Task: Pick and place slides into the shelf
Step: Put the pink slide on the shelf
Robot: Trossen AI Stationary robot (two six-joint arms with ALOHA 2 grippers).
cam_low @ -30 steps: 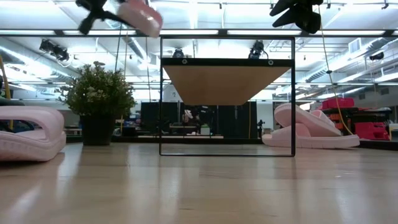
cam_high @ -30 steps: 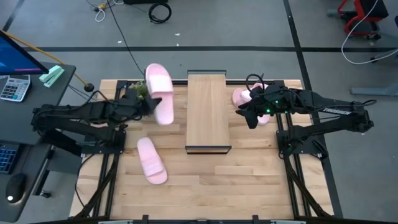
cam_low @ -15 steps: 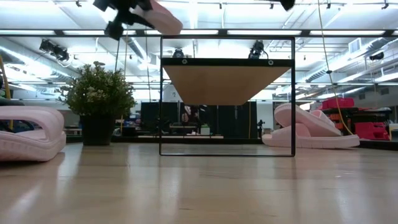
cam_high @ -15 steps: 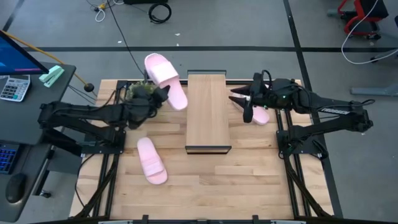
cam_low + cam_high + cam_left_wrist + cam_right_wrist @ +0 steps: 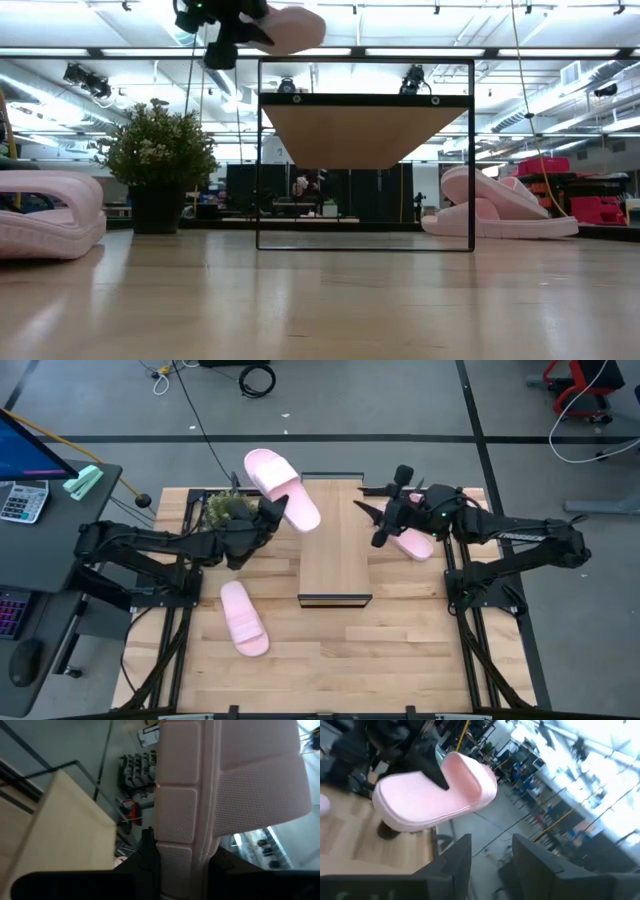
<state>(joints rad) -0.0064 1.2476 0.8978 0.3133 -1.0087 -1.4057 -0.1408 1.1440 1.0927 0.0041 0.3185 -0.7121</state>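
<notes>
My left gripper (image 5: 268, 513) is shut on one pale pink slide (image 5: 281, 488), held high over the shelf's far left corner; the low view shows this slide (image 5: 285, 27) above the board. The shelf (image 5: 335, 540), a light wood board on a thin black frame, stands mid-table. My right gripper (image 5: 383, 520) hangs open and empty over the shelf's right edge. A second slide (image 5: 243, 617) lies flat on its sole at the near left. Two more slides (image 5: 500, 205) are stacked at the right, partly under my right arm. My left gripper pinches the slide's sole at one long edge (image 5: 182, 847), just behind the strap, between its two fingers: one finger (image 5: 438, 776) lies on the footbed, the other on the tread side. The fingers come level from the table's left. The slide is lifted clear, roughly level.
A small potted plant (image 5: 222, 508) stands at the far left of the table, beside my left arm. Bare wood lies in front of the shelf toward the near edge. A desk with a calculator (image 5: 22, 500) sits off the table's left.
My left gripper has carried the slide toward the table's right, from beside the plant to over the shelf's far left corner, turning it about on the way. My right gripper has moved left toward the shelf, risen a little and rolled about its own line.
</notes>
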